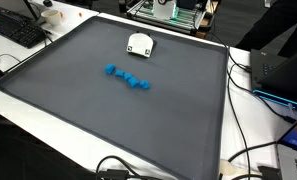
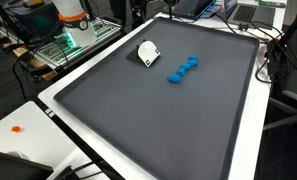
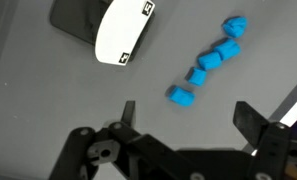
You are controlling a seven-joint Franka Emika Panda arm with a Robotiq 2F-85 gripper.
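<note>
A row of several small blue blocks (image 1: 128, 77) lies on the dark grey mat (image 1: 88, 120); it shows in both exterior views (image 2: 183, 69). A white rounded object (image 1: 140, 44) with a dark base lies beyond them (image 2: 148, 53). In the wrist view my gripper (image 3: 188, 116) is open and empty, hovering above the mat. The nearest blue block (image 3: 181, 96) sits just ahead of the gap between the fingers, apart from them. The rest of the blue row (image 3: 218, 52) runs up to the right, and the white object (image 3: 123, 30) is at upper left. The gripper shows near the top edge of the exterior views.
The mat has a white table border (image 2: 58, 105). A keyboard (image 1: 16, 30) and cables (image 1: 250, 75) lie off the mat. A metal rack with green-lit equipment (image 2: 68, 45) stands beside the table. An orange bit (image 2: 17, 128) lies on the white edge.
</note>
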